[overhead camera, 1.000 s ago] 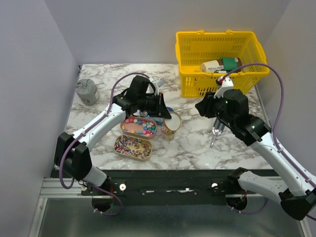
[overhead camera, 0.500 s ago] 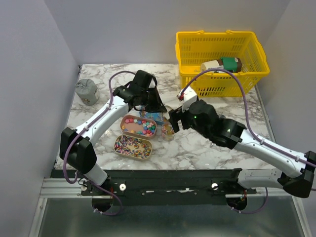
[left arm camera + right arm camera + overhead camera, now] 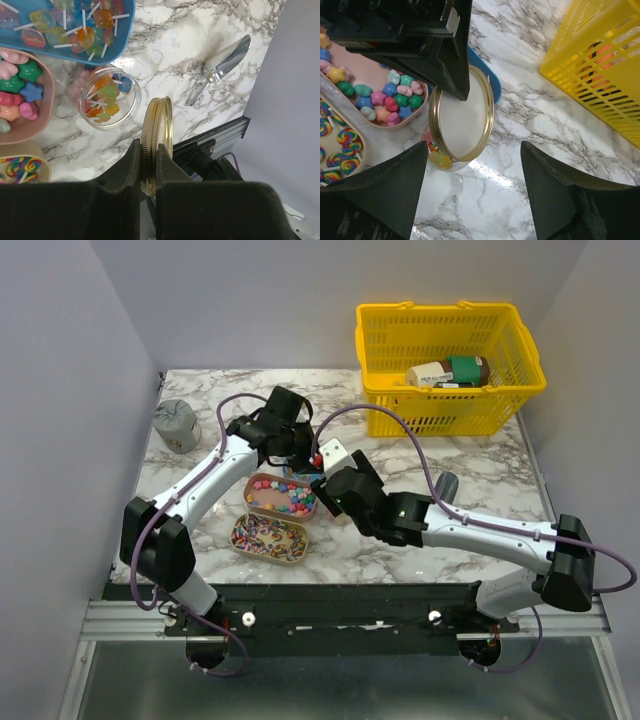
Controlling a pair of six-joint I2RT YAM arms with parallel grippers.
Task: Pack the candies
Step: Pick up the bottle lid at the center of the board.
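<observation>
The candies fill three trays: star sweets in a pink tray [image 3: 282, 495] [image 3: 380, 95], swirl lollipops in a tan tray [image 3: 268, 537], and flat lollipops in a blue tray [image 3: 70, 25]. Some candies lie in a small glass jar [image 3: 110, 91] [image 3: 437, 152] standing open on the marble. My left gripper [image 3: 148, 165] [image 3: 300, 445] is shut on the jar's gold lid [image 3: 156, 135] [image 3: 462, 112], held on edge just above the jar. My right gripper [image 3: 475, 185] [image 3: 325, 490] hovers open close by the jar, nothing between its fingers.
A silver scoop [image 3: 225, 62] [image 3: 444, 486] lies on the marble to the right of the jar. A yellow basket [image 3: 450, 365] [image 3: 600, 65] with packages stands at the back right. A grey pouch [image 3: 176, 425] sits at the back left.
My right arm has swung left from the scoop's spot to the jar, its jaws opening and the scoop left on the table. The left gripper keeps the lid, shifted slightly.
</observation>
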